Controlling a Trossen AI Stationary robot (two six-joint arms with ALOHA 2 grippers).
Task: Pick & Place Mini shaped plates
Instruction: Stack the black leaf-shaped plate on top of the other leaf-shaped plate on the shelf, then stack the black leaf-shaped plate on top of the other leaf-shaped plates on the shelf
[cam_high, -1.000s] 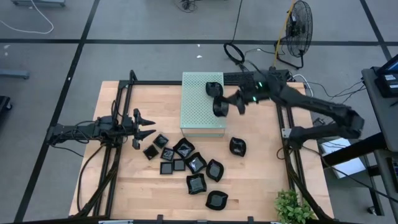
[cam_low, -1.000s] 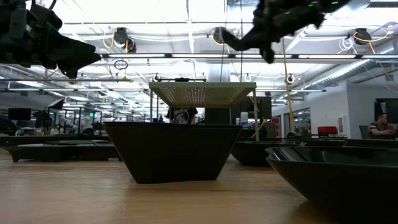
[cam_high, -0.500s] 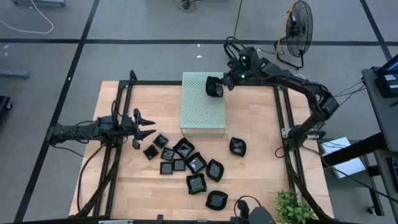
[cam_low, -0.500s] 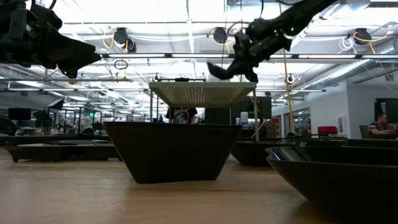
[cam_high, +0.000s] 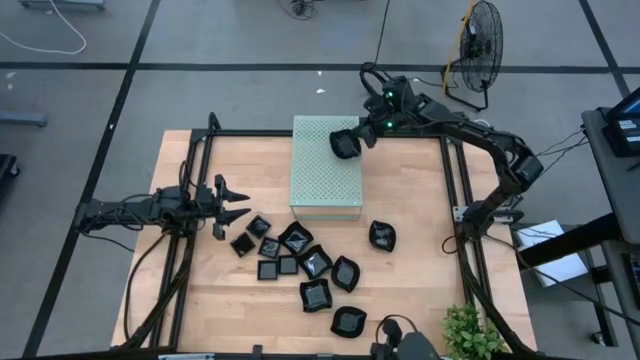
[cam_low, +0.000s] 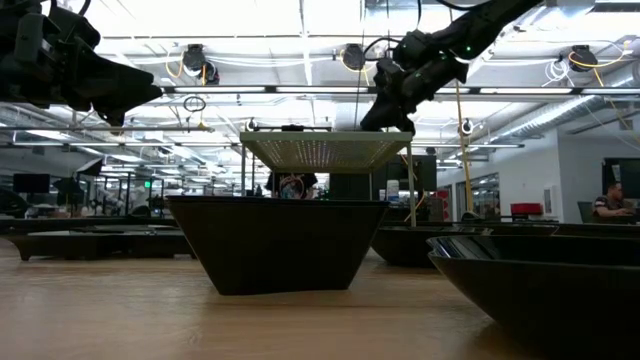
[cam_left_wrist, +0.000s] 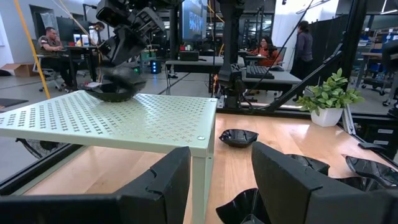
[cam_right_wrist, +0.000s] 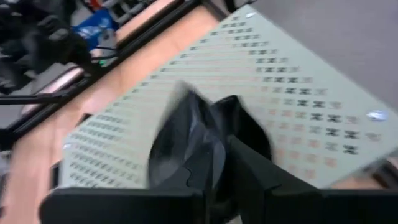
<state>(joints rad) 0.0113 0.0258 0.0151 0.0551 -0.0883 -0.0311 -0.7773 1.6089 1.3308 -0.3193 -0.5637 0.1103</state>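
The right end effector (cam_high: 358, 138) has carried one small glossy black plate (cam_high: 345, 143) to the pale green perforated box (cam_high: 326, 170), upper centre, gripping it. Release only when it lies flat. The left end effector (cam_high: 228, 198) waits open.

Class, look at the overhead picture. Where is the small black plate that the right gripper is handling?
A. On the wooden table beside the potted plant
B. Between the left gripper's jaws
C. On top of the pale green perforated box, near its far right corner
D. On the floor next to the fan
C: the right gripper has the mini plate on the top of the pale green box, at the far right corner.
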